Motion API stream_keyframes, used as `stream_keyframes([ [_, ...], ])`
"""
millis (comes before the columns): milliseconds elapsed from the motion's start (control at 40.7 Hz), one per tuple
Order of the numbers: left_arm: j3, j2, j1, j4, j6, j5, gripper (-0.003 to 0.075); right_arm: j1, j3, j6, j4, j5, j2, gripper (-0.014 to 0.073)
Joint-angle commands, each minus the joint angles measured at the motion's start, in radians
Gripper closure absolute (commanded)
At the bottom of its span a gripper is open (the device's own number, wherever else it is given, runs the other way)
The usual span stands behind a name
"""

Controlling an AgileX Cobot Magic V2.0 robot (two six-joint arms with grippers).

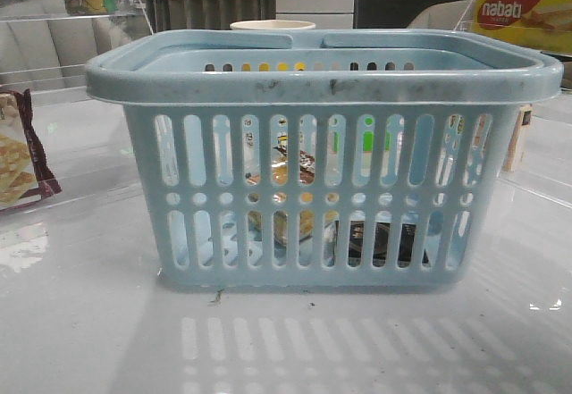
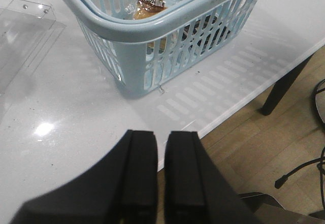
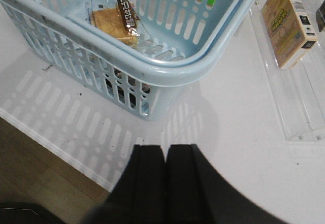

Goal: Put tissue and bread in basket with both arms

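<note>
Table (image 1: 80, 322): white, glossy, carrying every item listed; it mirrors the basket's slots on its surface.

Basket (image 1: 322, 81): large light blue plastic, vertical slots above and below a row of round holes, thick scuffed rim with dark marks, handles folded down onto the rim. Stands upright at the centre of the table, near its front edge.

Nabati box (image 1: 523, 14): yellow with a red logo, raised behind the basket's right corner.

Cracker bag (image 1: 22, 153): maroon-edged, at the left border of the front view, well apart from the basket; only partly in frame.

Cream carton (image 3: 289, 23): pale, printed, lying on a clear acrylic tray (image 3: 299, 112) beside the basket's right end.

Left gripper (image 2: 161, 178): black, empty; the two fingers lie almost together with only a thin slit between them. Held above the table's front edge, clear of the basket's left corner.

Right gripper (image 3: 165, 183): black, empty; fingers pressed together. Held over the table's front edge, clear of the basket's right corner.

Bread (image 3: 114, 23): golden-brown, in clear wrap with a dark label strip on top. Inside the basket, on its floor, left of centre in the front view.

Tissue (image 1: 386, 242): small flat black packet, seen only through the slots. Inside the basket, on its floor, just right of the bread.
</note>
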Motion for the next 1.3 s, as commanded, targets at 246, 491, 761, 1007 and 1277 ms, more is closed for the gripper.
stream_keyframes([
  [246,-0.028,0.001,-0.002,-0.009,-0.008,-0.063,0.0629,-0.002,-0.025,-0.006,-0.013,-0.045,-0.002,0.0537],
  [491,-0.028,-0.006,-0.002,-0.01,-0.008,-0.064,0.0629,-0.002,-0.025,-0.006,-0.013,-0.045,-0.002,0.0537],
  [761,0.037,-0.127,0.182,0.015,-0.006,-0.194,0.0629,-0.002,-0.025,-0.006,-0.013,-0.046,-0.002,0.0537],
  [1007,0.323,-0.364,0.393,0.036,-0.006,-0.567,0.0629,-0.002,-0.025,-0.006,-0.013,-0.046,-0.002,0.0537],
  [1277,0.593,-0.528,0.503,0.036,-0.006,-0.758,0.0629,-0.002,-0.025,-0.006,-0.013,-0.046,-0.002,0.0537],
])
